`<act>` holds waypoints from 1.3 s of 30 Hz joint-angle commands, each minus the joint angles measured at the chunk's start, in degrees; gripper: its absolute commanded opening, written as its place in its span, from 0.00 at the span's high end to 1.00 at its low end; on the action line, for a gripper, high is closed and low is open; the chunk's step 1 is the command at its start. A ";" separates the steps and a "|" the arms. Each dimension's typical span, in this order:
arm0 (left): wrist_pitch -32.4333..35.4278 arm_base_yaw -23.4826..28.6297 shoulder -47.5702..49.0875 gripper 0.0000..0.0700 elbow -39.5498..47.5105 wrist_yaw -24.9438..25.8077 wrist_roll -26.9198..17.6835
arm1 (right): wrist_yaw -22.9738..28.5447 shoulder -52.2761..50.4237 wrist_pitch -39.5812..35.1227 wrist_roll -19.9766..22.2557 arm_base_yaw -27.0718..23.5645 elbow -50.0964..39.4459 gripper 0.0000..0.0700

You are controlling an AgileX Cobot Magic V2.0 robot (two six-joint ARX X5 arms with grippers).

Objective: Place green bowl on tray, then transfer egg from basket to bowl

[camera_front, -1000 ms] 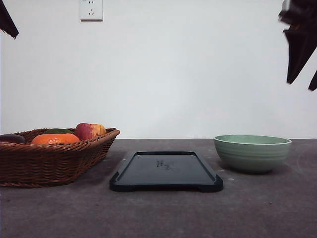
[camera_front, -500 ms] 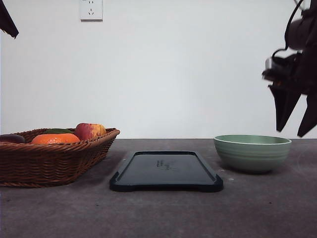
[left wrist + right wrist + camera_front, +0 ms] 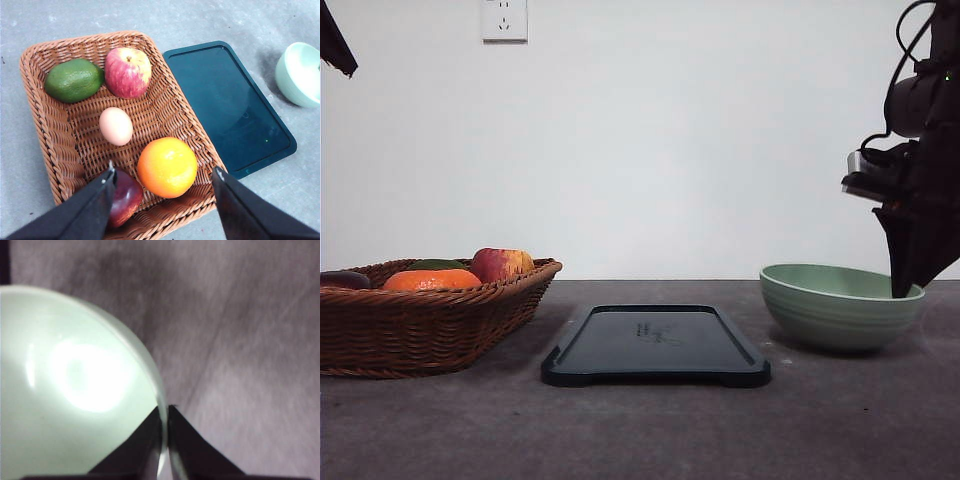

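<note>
The green bowl (image 3: 835, 310) stands on the table right of the tray (image 3: 655, 345), tipped so its right side sits lower. My right gripper (image 3: 905, 288) is shut on the bowl's right rim, one finger inside and one outside; the right wrist view shows the rim (image 3: 159, 405) pinched at my gripper (image 3: 164, 412). The egg (image 3: 116, 126) lies in the middle of the basket (image 3: 60, 130). My left gripper (image 3: 163, 171) hangs open above the basket's near end with nothing between its fingers. The black tray (image 3: 225, 105) is bare.
A red apple (image 3: 127, 72), a green fruit (image 3: 74, 80), an orange (image 3: 167, 167) and a dark red fruit (image 3: 125, 195) surround the egg in the basket (image 3: 420, 320). A white wall with an outlet (image 3: 504, 20) stands behind the table.
My right gripper came down from the upper right onto the bowl's right rim and shut on it. The bowl tipped and shifted slightly right. The left arm stayed still.
</note>
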State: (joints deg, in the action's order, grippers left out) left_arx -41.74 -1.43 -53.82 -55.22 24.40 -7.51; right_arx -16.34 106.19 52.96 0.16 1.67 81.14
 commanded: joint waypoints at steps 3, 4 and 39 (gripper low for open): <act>0.63 -0.20 -0.22 0.44 -1.53 0.59 -0.59 | -0.09 0.97 6.91 0.48 1.08 7.44 1.00; 0.63 -0.20 -0.22 0.44 -1.53 0.59 -0.58 | -0.08 0.97 8.70 0.48 1.62 9.48 1.00; 1.03 -0.20 -0.22 0.44 -1.53 0.59 -0.35 | 4.30 15.97 1.49 -4.36 23.24 23.61 1.00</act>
State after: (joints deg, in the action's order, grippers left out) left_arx -41.29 -1.43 -53.82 -55.22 24.40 -7.51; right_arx -11.95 120.63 54.81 -3.45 24.38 103.48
